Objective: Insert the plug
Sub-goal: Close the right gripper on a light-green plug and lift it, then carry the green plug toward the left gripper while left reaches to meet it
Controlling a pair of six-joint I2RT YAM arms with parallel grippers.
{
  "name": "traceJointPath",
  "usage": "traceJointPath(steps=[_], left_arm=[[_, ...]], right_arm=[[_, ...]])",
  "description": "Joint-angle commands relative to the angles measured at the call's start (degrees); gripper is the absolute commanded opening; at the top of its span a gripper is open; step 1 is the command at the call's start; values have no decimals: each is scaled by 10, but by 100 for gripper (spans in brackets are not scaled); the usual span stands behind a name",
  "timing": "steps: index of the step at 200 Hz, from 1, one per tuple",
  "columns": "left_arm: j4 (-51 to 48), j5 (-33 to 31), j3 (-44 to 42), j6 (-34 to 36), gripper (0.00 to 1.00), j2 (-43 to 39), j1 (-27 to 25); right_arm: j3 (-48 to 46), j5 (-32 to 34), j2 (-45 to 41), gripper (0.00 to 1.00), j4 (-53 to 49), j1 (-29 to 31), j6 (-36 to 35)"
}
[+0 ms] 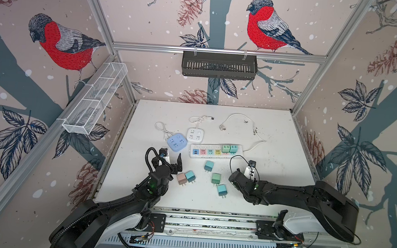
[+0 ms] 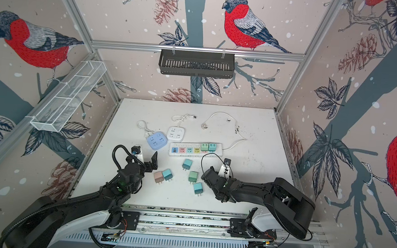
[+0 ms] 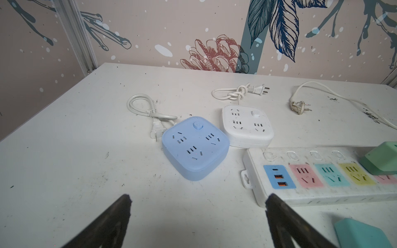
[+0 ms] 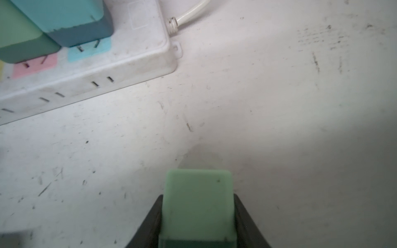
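Note:
My right gripper [image 4: 197, 198] is shut on a light green plug [image 4: 198, 204], held just above the white table a little this side of the cord end of the long white power strip [image 4: 90, 73]. In both top views that held plug is hidden under the right wrist [image 1: 235, 177]. The strip [image 1: 216, 151] has coloured sockets, and a green plug [image 1: 226, 148] and a teal plug [image 1: 233, 148] stand in its right end. My left gripper [image 3: 199, 198] hangs open and empty over bare table, near the strip's left end [image 3: 255, 178].
Loose plugs lie in front of the strip: teal [image 1: 209, 165], green [image 1: 215, 178], teal [image 1: 221, 190], pink [image 1: 181, 178] and teal [image 1: 190, 176]. Behind the strip sit a blue square socket block [image 1: 177, 141], a white one [image 1: 195, 135] and white cords [image 1: 245, 126].

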Motion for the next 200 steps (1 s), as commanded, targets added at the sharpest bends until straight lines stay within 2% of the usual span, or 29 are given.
traceJointPath(steps=[1,15,64,109,126,156,177,200], left_arm=[[30,5,5,3,97,4,1],[31,5,7,4,98,6,1],[34,8,3,7,97,-2,1],[53,38,-9,21,97,-16,1],[51,52,-9,25,97,-25,1],[17,98,0,21,97,-67,1],[-12,162,13,4,97,-109,1],[-32,244,22,-10,97,-157,1]], right_arm=[[-8,-11,-32,17,13,5,-25],[-15,-1,-58,16,40,6,-52],[-60,58,-230,8,167,6,-173],[-166,31,-368,4,435,4,-396],[-191,5,-392,4,520,2,-471],[-187,-65,-391,4,563,1,-561],[-180,-144,-380,4,566,1,-618],[-189,-199,-371,4,604,2,-667]])
